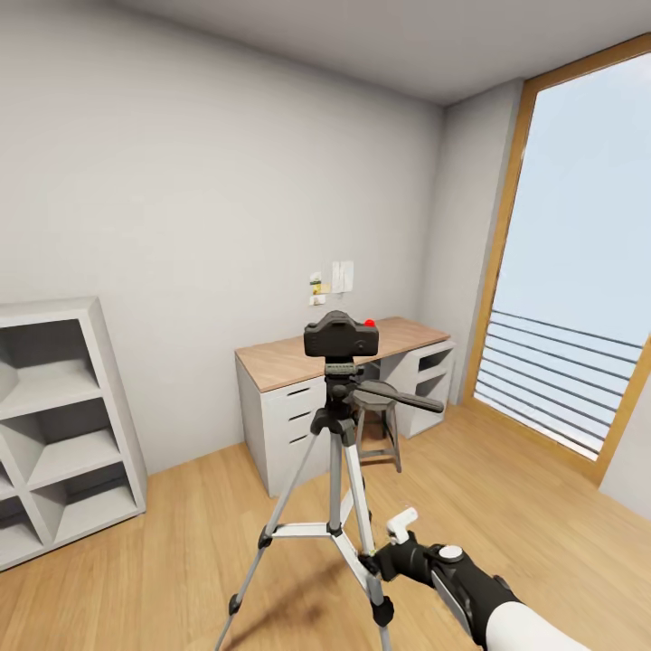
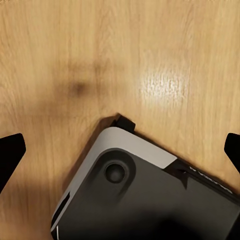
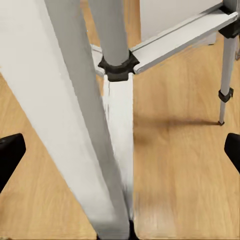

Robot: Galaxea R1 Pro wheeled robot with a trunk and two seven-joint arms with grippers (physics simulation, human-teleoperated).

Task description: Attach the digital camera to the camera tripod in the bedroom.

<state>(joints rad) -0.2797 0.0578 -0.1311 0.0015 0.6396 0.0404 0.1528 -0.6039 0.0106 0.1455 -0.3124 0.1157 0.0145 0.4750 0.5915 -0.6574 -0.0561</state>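
The digital camera (image 1: 341, 336), black with a red button, sits on the black head of the camera tripod (image 1: 336, 470) in the middle of the bedroom floor. The pan handle (image 1: 402, 399) sticks out to the right. My right gripper (image 1: 384, 550) is low at the tripod's near right leg, open; in the right wrist view the silver leg (image 3: 75, 125) and centre column (image 3: 111, 30) run close between its spread fingertips (image 3: 10, 155). My left gripper (image 2: 120, 150) is open over the wood floor with nothing in it.
A wood-topped grey desk (image 1: 289, 357) with a stool (image 1: 378, 425) stands behind the tripod. A white cube shelf (image 1: 63, 425) is at the left wall, and a tall wood-framed window (image 1: 579, 271) at the right. My grey and black base (image 2: 140, 200) lies under the left gripper.
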